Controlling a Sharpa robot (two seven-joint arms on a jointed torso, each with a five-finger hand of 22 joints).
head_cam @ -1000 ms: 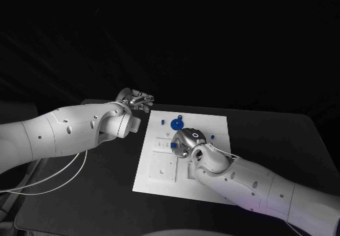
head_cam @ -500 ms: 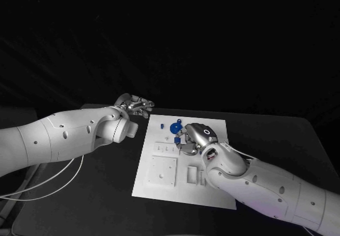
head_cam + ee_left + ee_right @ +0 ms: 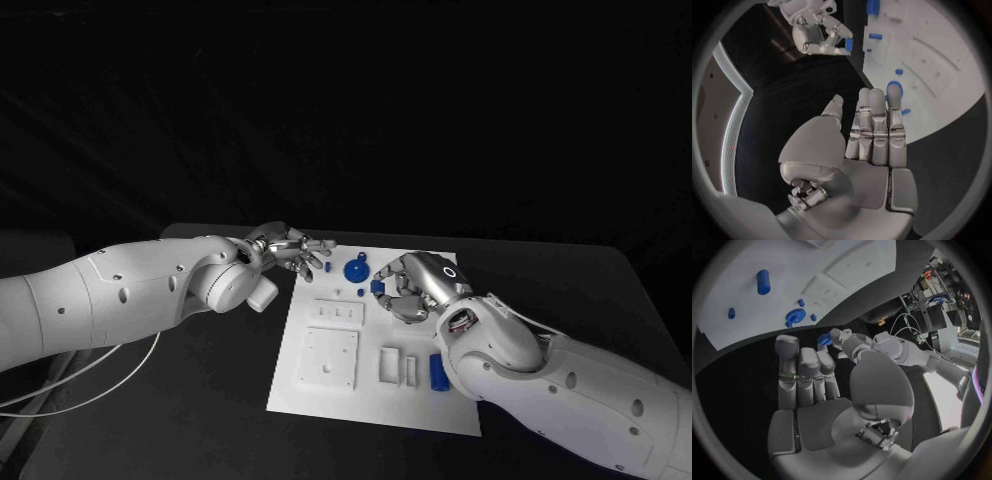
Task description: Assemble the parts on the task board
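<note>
The white task board lies in the middle of the black table. On its far part sits a blue gear, with a small blue peg beside it. A blue cylinder lies near the board's right edge. My right hand hovers over the far right of the board and pinches a small blue part between thumb and finger. My left hand is at the board's far left corner, fingers straight and holding nothing. The right wrist view looks down on the gear and the cylinder.
The board carries raised white blocks and slots in its near half. Bare black table surrounds it on all sides. A white cable hangs from my left arm over the table's left side.
My right hand has pulled away from the board's middle toward its far right, uncovering the slots and the blue cylinder. My left hand has come in closer to the far left corner.
</note>
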